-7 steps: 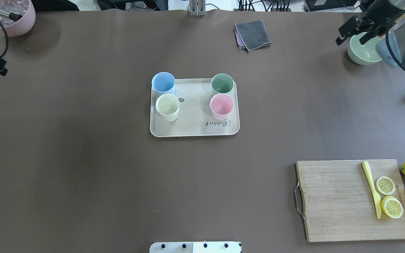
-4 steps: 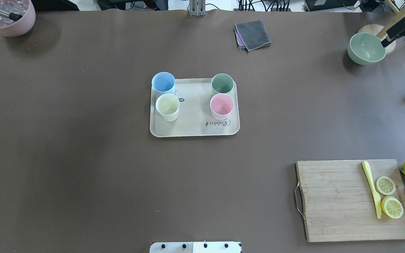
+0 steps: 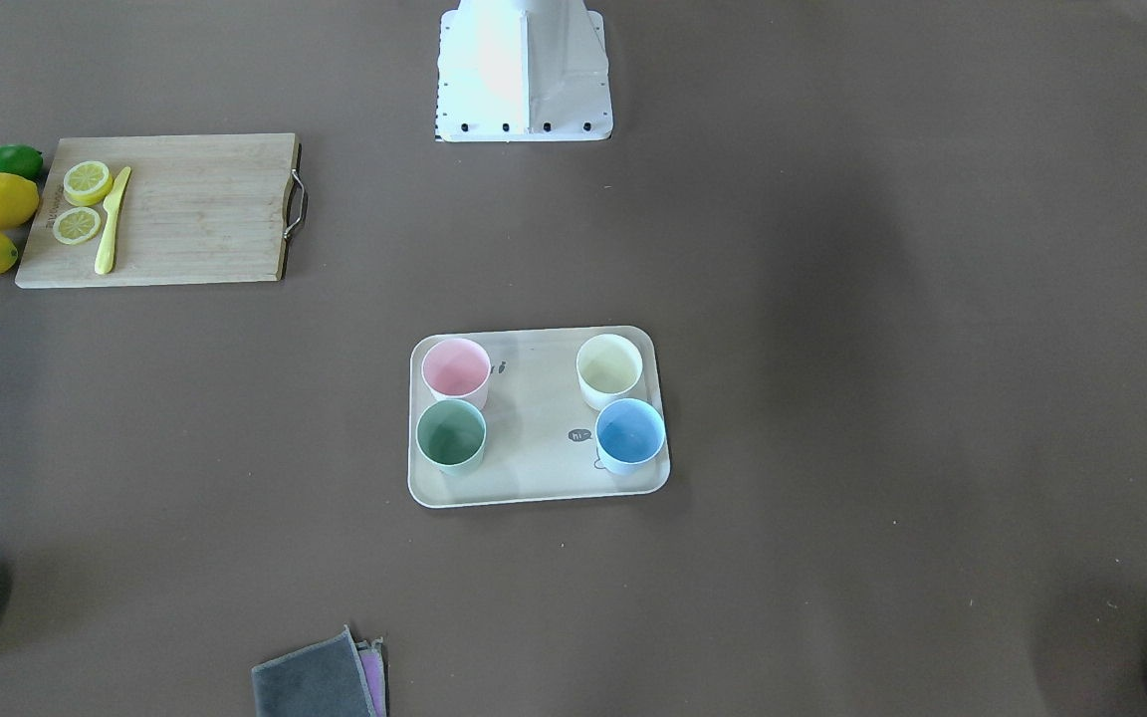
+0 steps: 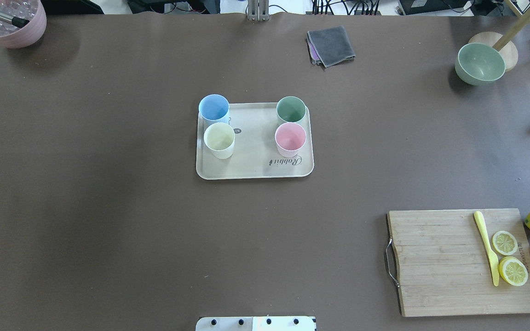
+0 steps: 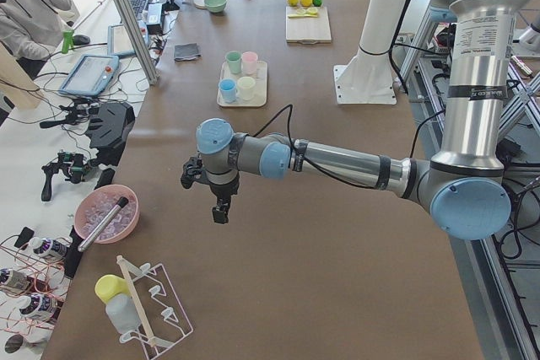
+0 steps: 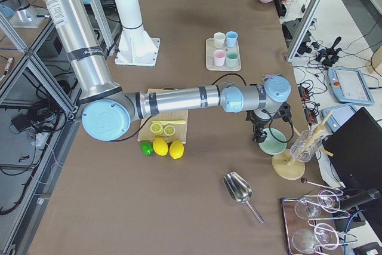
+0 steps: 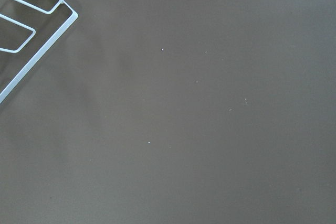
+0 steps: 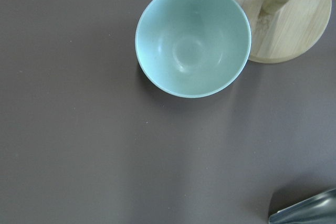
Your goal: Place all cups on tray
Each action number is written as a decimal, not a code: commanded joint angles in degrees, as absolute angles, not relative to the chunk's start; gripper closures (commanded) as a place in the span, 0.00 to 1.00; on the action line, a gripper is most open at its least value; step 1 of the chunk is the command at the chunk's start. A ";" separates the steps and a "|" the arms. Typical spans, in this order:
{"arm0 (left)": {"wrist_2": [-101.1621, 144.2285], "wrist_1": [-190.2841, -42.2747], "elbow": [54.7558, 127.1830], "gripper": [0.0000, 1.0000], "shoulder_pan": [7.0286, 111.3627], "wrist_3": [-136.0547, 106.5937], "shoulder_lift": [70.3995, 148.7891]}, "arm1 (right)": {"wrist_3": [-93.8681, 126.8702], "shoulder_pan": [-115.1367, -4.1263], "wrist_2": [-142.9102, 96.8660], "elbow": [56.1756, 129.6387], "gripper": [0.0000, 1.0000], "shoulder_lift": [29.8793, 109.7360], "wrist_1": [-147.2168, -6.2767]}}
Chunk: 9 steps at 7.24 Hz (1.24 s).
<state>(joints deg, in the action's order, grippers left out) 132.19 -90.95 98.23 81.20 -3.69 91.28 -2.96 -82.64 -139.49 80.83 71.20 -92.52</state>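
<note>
all four cups stand upright on the tray (image 4: 256, 168), so by my reading the task is done. seen from the robot's side, the blue cup (image 4: 214, 107) sits in the tray's far left corner, with the cream cup (image 4: 219, 138) just on its near side, almost touching. the green cup (image 4: 291, 109) sits in the tray's far right corner, with the pink cup (image 4: 290, 137) just near of it. the two pairs hug the tray's short ends, well apart from each other. that layout suits each arm reaching its own end, and it leaves the tray's middle and lettered near strip bare. from overhead the blue cup's rim seems to overlap the tray's far edge, but the front-facing view shows its base inside the rim.

the left gripper (image 5: 221, 204) hangs over bare table far off the tray's left end. the right gripper (image 6: 262, 135) hovers far off the tray's right end, a green bowl (image 8: 192, 40) beneath it. neither wrist view shows a cup held. both claws are parted. both arms sit well clear of the tray, likely so nothing gets knocked.
</note>
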 commanded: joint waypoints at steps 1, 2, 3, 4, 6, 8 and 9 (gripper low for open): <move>132.28 -90.71 98.44 0.02 81.30 -3.60 91.23 | -3.16 -83.05 -139.57 82.26 0.00 72.59 -94.31; 132.28 -90.79 98.44 0.02 81.21 -3.60 91.06 | -3.16 -83.23 -140.01 82.61 0.00 72.60 -96.05; 132.28 -90.79 100.00 0.02 81.30 -3.60 91.05 | -3.16 -83.23 -139.84 82.62 0.00 72.77 -96.59; 132.19 -90.70 102.02 0.02 81.30 -3.60 90.62 | -3.16 -83.23 -140.01 82.53 0.00 72.77 -96.77; 132.10 -90.62 102.39 0.02 81.30 -3.60 90.70 | -3.16 -83.23 -139.83 82.97 0.00 73.65 -96.77; 132.10 -90.44 102.31 0.02 81.39 -3.52 90.44 | -3.16 -83.15 -139.40 84.36 0.00 74.61 -96.68; 132.10 -90.44 102.39 0.02 81.39 -3.52 90.44 | -3.16 -83.14 -139.39 85.77 0.00 75.66 -96.59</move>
<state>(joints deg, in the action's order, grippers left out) 132.10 -90.48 102.33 81.37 -3.54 90.51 -3.16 -83.18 -139.50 84.33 74.61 -96.67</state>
